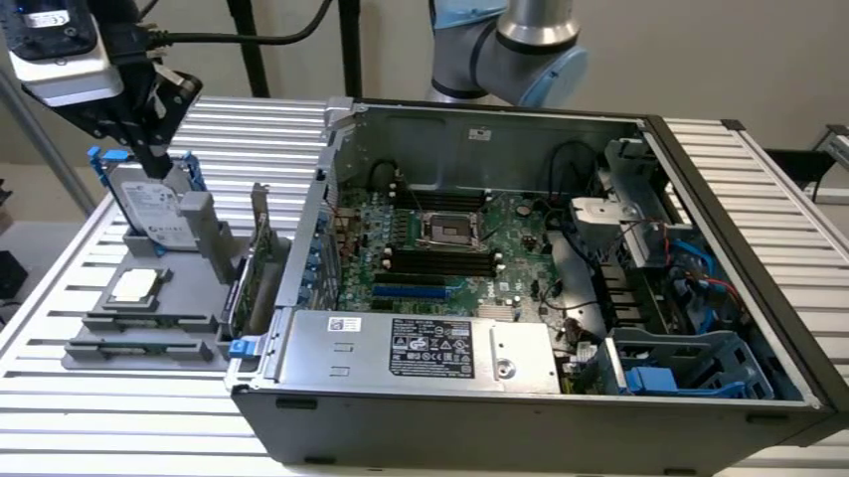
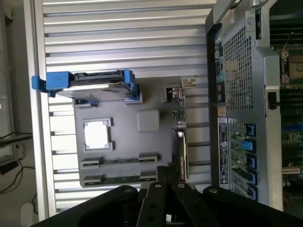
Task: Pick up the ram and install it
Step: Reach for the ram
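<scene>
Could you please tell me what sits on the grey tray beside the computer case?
A hard drive, processor, expansion card and two ram sticks standing on edge; the drive's lower edge is hidden in its slot.

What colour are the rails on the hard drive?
Blue rails, clearest in the wrist view.

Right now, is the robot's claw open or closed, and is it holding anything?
Gripper: closed, holding nothing. The ram lies in the gray holder below it.
</scene>
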Robot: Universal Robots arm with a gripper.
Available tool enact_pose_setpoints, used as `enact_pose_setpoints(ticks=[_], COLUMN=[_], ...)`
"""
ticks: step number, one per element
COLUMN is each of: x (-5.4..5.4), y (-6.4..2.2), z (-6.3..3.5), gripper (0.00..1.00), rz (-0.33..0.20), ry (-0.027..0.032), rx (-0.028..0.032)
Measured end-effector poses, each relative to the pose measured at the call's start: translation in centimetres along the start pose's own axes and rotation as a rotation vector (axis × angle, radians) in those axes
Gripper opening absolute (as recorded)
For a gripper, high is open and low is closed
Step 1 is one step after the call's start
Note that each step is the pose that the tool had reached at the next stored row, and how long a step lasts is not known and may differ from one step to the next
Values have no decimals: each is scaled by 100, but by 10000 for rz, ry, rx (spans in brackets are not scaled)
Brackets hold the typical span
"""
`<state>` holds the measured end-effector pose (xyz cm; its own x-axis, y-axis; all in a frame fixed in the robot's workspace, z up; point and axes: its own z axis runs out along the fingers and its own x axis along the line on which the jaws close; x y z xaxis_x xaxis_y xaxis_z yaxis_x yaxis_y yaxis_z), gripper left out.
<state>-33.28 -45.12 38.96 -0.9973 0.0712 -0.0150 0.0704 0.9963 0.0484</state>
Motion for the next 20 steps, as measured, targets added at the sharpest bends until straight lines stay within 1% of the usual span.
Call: enact_pose_setpoints(ticks=[4, 8, 12, 20], x=[103, 186, 263, 346], y=[-37, -69, -99, -146], z=[35, 61, 79, 92], gripper=[11, 11, 11, 11], rz=[-7, -16, -38, -159], ry=[45, 105, 145, 198], rx=[3, 6, 9, 11])
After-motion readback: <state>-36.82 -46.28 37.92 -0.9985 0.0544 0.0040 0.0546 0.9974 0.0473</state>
